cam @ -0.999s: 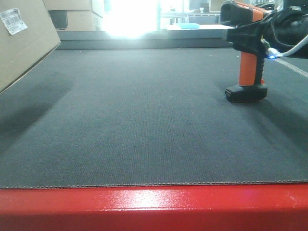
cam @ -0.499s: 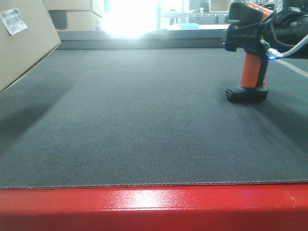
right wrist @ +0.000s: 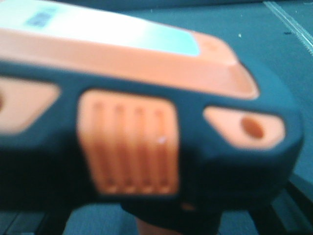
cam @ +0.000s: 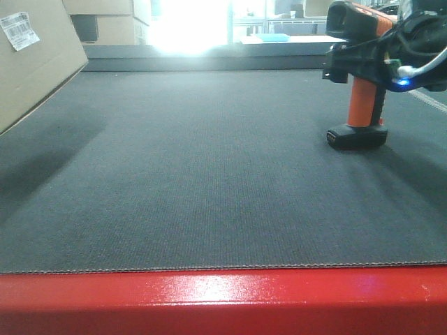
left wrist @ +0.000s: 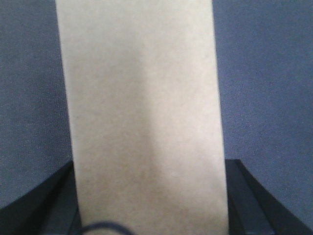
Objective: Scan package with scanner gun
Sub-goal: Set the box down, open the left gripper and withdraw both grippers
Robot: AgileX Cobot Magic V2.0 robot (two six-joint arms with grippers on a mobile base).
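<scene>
The package point(cam: 38, 66), a plain brown box with a white barcode label point(cam: 19, 31), leans tilted at the far left of the front view. In the left wrist view it point(left wrist: 142, 107) fills the space between my dark fingers point(left wrist: 54, 200), and my left gripper point(left wrist: 149, 205) is shut on it. The scanner gun point(cam: 363, 105) stands on its black foot at the right of the mat. My right gripper point(cam: 360, 66) straddles it just under the head. The right wrist view shows the blurred head point(right wrist: 137, 127); my right gripper point(right wrist: 161, 218) is open, fingers wide of the handle.
Dark grey mat point(cam: 209, 174) covers the table, with a red edge point(cam: 223, 300) at the front. Cardboard boxes with a dark panel point(cam: 105, 24) stand at the back left. Bright glare sits behind the far edge.
My right gripper has sunk a little down the scanner's neck. The scanner's foot has stayed on the mat. The package has not moved.
</scene>
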